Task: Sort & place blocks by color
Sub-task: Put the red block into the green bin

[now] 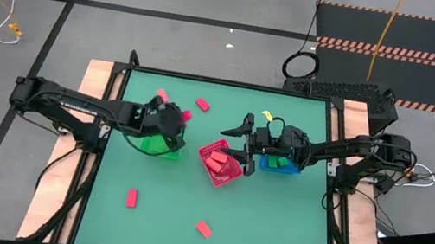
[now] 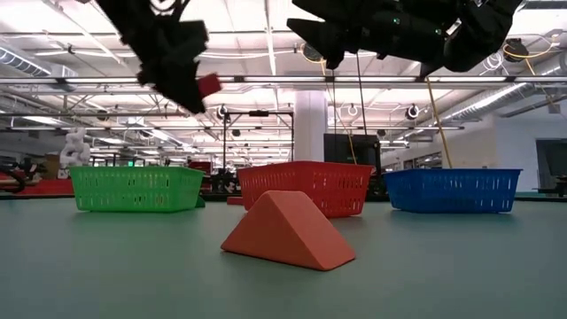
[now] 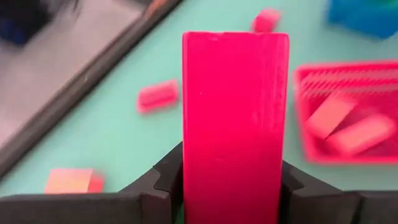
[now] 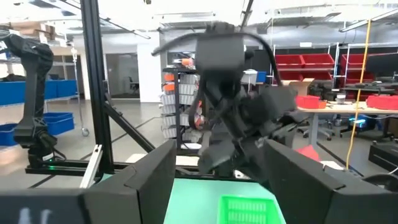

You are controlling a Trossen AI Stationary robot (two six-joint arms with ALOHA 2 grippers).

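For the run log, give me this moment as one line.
left gripper: shut on red block, raised | right gripper: open, above red basket

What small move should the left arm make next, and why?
Probably carry on toward the red basket and release there. The left pincer is shut on a red block, held above the table near the green basket, and red blocks already lie in the red basket. The right pincer is open above it.

Green table [image 1: 271,227] is seen carrying 3 baskets: green [image 1: 163,145], red [image 1: 220,164], blue [image 1: 280,164]. 4 loose red blocks [image 1: 132,198] are scattered around.
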